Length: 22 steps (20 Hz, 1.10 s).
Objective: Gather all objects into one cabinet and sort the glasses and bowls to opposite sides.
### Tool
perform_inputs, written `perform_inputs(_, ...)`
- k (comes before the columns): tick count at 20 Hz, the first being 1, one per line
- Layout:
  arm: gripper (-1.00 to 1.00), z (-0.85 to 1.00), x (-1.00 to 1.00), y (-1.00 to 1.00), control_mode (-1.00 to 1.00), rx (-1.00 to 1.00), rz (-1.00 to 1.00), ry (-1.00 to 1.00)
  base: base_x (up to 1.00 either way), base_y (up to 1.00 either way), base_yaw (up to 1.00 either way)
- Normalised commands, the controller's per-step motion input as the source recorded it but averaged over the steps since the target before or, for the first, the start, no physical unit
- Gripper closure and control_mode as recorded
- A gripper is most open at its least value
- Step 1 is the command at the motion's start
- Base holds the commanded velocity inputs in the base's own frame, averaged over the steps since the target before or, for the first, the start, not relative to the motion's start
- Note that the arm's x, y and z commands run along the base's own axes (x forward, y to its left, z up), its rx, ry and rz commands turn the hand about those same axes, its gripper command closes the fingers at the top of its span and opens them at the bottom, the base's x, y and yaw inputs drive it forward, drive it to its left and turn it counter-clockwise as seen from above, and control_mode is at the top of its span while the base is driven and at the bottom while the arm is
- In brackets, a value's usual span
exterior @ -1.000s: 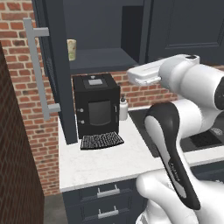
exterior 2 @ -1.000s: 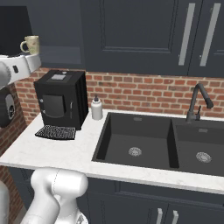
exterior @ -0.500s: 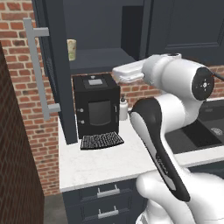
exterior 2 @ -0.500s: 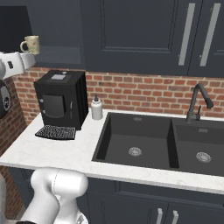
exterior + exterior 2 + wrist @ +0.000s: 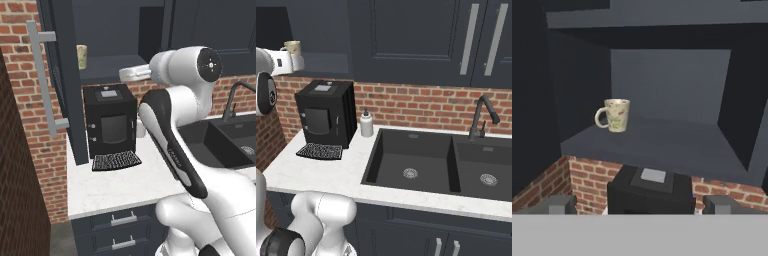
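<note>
Your wide-open hand (image 5: 639, 205) faces the beige patterned handled mug (image 5: 614, 115) at the frame's centre left (alone on the dark shelf (image 5: 662, 145)); a careless reach could topple it.

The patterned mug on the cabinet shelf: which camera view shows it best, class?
The hand view: the mug stands whole, handle and pattern clear. In the left base view the door hides part of it; in the right base view the arm covers its lower part.
</note>
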Motion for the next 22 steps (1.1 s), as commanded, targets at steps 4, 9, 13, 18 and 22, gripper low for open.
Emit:
perform_inputs(4, -1.0, -0.27, 0.47, 0.41, -1.0, -0.02, 0.0, 0.1, 0.0, 0.0, 0.0)
perform_inputs(9, -1.0, -0.26, 0.33, 0.33, -1.0, -0.04, 0.0, 0.03, 0.0, 0.0, 0.0)
perform_inputs(13, -1.0, -0.25, 0.17, 0.15, -1.0, 0.0, 0.0, 0.0, 0.0, 0.0, 0.0)
perform_inputs(18, -1.0, -0.04, 0.17, 0.0, -1.0, 0.0, 0.0, 0.0, 0.0, 0.0, 0.0)
perform_inputs(22, -1.0, 0.0, 0.14, 0.0, -1.0, 0.0, 0.0, 0.0, 0.0, 0.0, 0.0)
